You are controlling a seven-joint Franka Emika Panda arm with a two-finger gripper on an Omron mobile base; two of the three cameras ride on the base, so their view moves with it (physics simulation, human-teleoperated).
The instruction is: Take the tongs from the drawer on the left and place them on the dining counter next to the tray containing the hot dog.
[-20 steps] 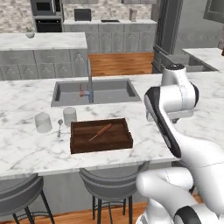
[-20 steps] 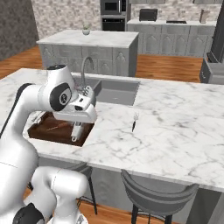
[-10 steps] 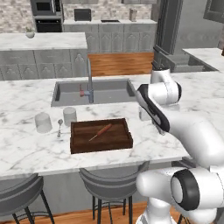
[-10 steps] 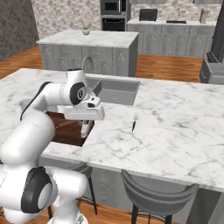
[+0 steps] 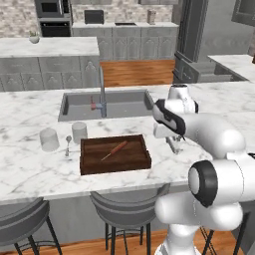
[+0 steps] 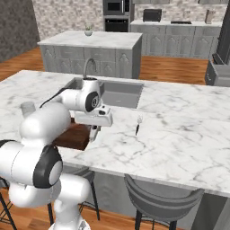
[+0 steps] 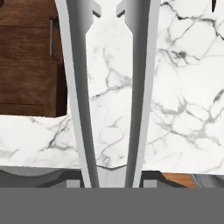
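The tongs [image 7: 109, 87] run through the middle of the hand view as two long grey arms, joined at the bottom of the frame and opening toward the top. They hang over the white marble of the dining counter [image 7: 183, 109]. In the left base view the tongs [image 5: 172, 145] show as a thin grey piece below the white hand, right of center, just beside the right edge of the tray [image 5: 115, 155]. In the right base view they [image 6: 93, 133] point down from the hand in the left center of the frame.

The gripper [image 6: 94, 129] is pinching the tongs near the joined end; its own fingers show on either side of that end at the bottom of the hand view.

The dark brown tray lies in the lower center of the left base view, and the hot dog [image 5: 115, 150] rests inside it at a slant. In the hand view a corner of the tray [image 7: 26, 57] fills the upper left.

Left of the tray stand two cups [image 5: 79, 132] with a small spoon [image 5: 67, 145] between them. Above the tray is the grey sink [image 5: 107, 103] with a faucet [image 5: 102, 92].
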